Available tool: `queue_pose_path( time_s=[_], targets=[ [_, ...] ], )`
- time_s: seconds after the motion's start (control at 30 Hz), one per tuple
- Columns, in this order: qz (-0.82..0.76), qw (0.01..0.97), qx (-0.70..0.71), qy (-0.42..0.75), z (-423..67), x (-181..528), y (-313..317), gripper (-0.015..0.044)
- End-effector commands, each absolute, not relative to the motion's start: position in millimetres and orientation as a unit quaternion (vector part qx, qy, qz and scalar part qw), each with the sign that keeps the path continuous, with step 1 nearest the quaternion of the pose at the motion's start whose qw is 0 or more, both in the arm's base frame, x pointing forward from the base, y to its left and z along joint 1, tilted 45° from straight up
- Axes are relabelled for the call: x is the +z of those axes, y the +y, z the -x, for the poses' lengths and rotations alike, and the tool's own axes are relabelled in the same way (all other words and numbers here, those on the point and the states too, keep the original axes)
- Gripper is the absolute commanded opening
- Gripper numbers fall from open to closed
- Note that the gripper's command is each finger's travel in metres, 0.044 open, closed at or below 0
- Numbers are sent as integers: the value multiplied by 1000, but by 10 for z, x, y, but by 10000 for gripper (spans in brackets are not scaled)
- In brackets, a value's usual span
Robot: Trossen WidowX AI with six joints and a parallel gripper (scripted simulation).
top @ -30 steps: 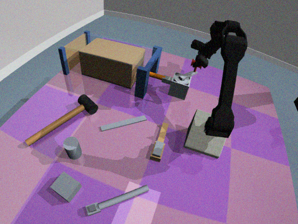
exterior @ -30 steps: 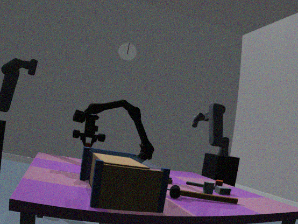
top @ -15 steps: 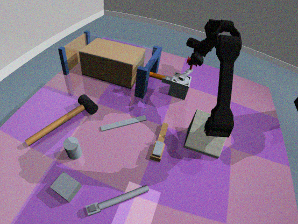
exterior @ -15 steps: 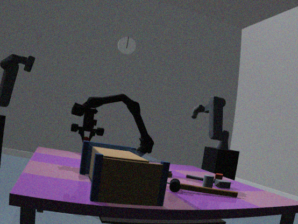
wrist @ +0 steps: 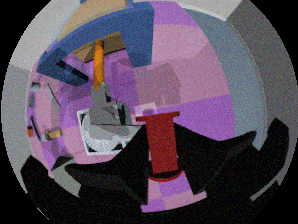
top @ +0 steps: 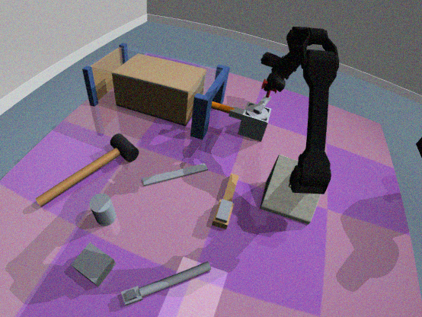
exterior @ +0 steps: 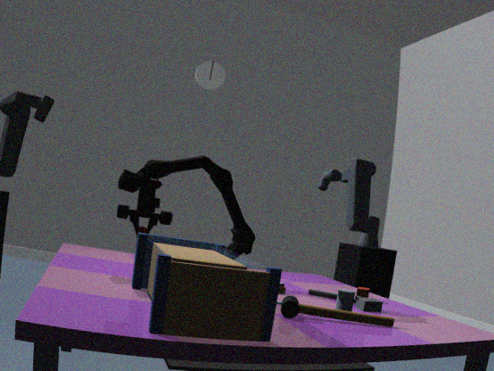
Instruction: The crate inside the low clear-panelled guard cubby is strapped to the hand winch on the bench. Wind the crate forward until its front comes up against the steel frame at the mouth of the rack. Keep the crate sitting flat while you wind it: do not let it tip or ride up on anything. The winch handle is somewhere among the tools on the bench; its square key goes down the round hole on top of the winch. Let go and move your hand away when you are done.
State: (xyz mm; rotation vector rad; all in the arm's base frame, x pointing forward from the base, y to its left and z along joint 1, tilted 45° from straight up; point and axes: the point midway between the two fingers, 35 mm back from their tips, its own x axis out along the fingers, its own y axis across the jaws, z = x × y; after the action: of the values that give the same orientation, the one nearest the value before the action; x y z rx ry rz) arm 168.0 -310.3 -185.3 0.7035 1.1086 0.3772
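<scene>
Winch handle gripped, crate short of the frame.

Left to right in top view, placed by the winch (top: 253, 129) (wrist: 92, 134):
- Far left of winch: crate (top: 152, 91) (exterior: 201, 255) (wrist: 85, 21), seated flat in the cubby. A gap is left between its front and the blue frame (top: 200, 116) (exterior: 139, 263) (wrist: 141, 40).
- Left, on the near side: mallet (top: 81, 171) (exterior: 343, 313), cylinder (top: 103, 210) (exterior: 345, 300), block (top: 92, 263) (exterior: 369, 305), flat bar (top: 175, 175) and grey bar tool (top: 167, 282).
- Just left: frame, then orange strap (top: 222, 107) (wrist: 99, 62), run from the crate side into the winch.
- Near side of winch: wood-handled tool (top: 225, 211).
- On top of winch: grey crank of the handle (top: 266, 86) (wrist: 163, 147), angled up to its red grip.
- Above and right: gripper (top: 267, 91) (exterior: 143, 229) (wrist: 157, 125). Fingers are parted a little, with the red grip clamped between them.
</scene>
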Motion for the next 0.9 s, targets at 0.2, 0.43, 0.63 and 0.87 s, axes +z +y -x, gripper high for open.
queue_pose_path(
  time_s=[0.2,0.43,0.63,0.87],
  targets=[
    [-316,786,180,499,-2010,-1844,-3088,0],
    [-316,786,181,499,-2097,-1830,-3074,0],
    [-316,787,181,499,-2173,-1814,-3057,0],
    [-316,787,181,498,-2260,-1789,-3032,0]
  ],
)
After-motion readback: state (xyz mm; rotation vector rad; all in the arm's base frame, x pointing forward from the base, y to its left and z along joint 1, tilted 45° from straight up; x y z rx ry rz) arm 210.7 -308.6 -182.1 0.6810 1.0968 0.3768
